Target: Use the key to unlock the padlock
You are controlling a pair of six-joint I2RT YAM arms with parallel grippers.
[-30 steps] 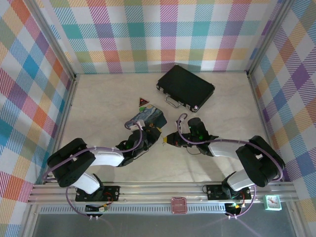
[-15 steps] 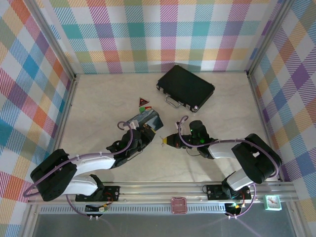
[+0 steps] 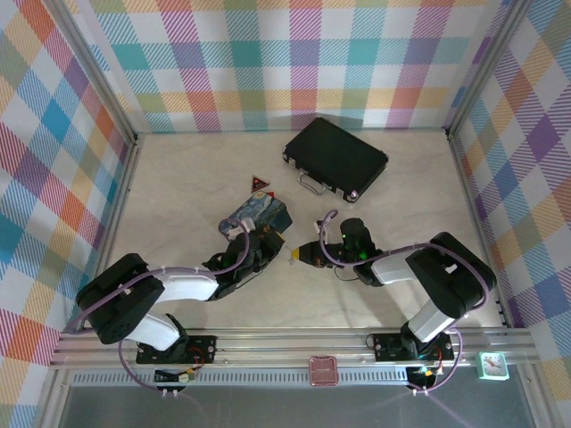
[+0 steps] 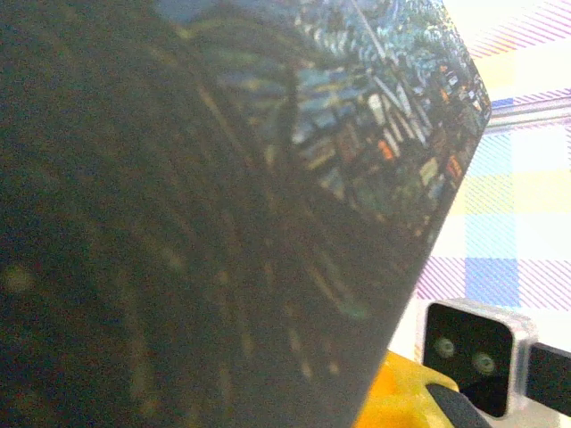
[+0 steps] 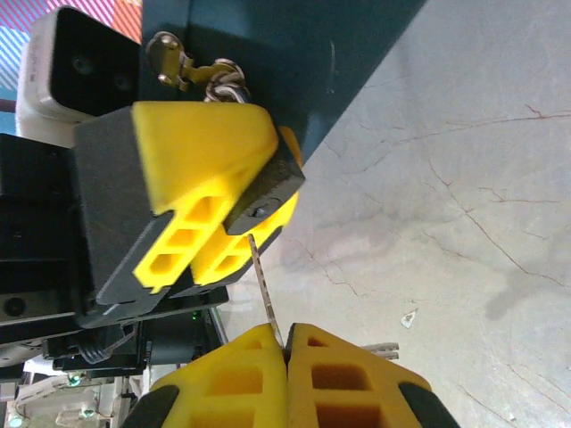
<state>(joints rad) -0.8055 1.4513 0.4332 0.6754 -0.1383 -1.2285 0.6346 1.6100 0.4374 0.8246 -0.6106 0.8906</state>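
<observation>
My left gripper (image 3: 273, 244) is shut on the small dark padlock (image 5: 272, 185), pinched between its yellow fingers (image 5: 201, 152). Silvery metal bits (image 5: 192, 64) stick out behind those fingers. My right gripper (image 5: 287, 346) is shut on the thin silvery key (image 5: 265, 290). The key's tip reaches the padlock's underside; whether it has entered I cannot tell. In the top view the two grippers meet tip to tip, the right gripper (image 3: 299, 254) just right of the left. The left wrist view has one yellow finger (image 4: 401, 403) at its bottom edge.
The painted blue tin (image 3: 259, 212) lies right behind the left gripper and looms close in the left wrist view, tin (image 4: 223, 178). A black briefcase (image 3: 336, 158) sits at the back, and a red-and-green block (image 3: 260, 185) beyond the tin. Plaid walls enclose the table.
The left arm's elbow swung out to the left and came back. The right gripper edged slightly left toward the left gripper. Both grips are unchanged.
</observation>
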